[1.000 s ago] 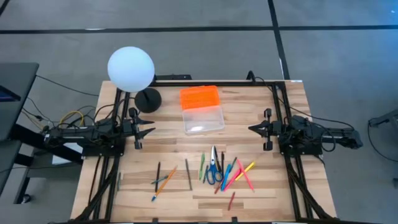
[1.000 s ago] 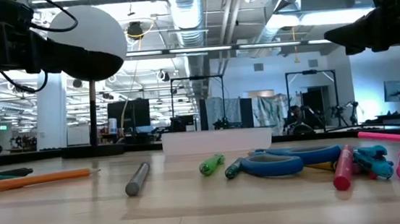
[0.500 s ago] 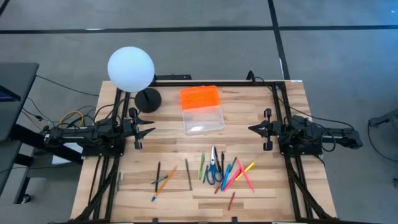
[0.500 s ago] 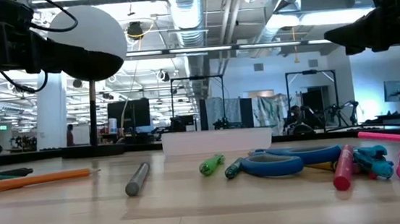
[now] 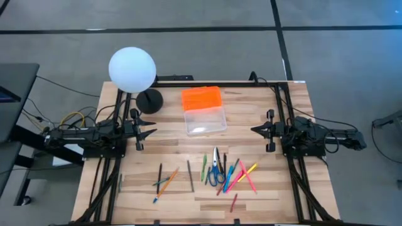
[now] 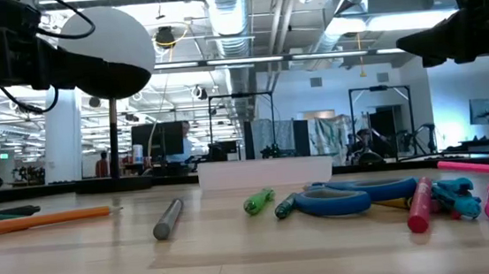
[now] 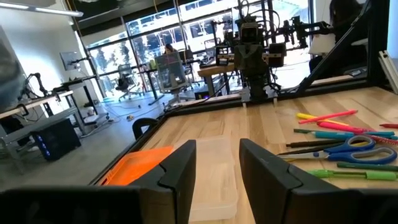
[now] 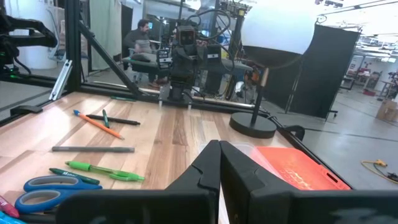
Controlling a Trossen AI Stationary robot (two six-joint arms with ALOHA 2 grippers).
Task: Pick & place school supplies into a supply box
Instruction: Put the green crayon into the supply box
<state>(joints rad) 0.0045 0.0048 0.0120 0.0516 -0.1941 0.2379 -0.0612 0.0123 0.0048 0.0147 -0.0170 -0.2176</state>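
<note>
Pencils and pens (image 5: 233, 177) lie flat on the near half of the table, with the blue-handled scissors (image 5: 216, 171) among them and a second loose group (image 5: 166, 179) to their left. The clear supply box (image 5: 205, 119) stands at the far middle, its orange lid (image 5: 201, 98) lying behind it. My left gripper (image 5: 151, 130) hovers level at the table's left, open, nothing between its fingers (image 7: 180, 171). My right gripper (image 5: 256, 130) hovers level at the table's right, shut and holding nothing.
A white globe lamp (image 5: 132, 69) on a black round foot (image 5: 149, 100) stands at the far left, near my left gripper. Bare wood lies between the box and the pens. A seated person (image 8: 142, 38) shows in the room beyond the table.
</note>
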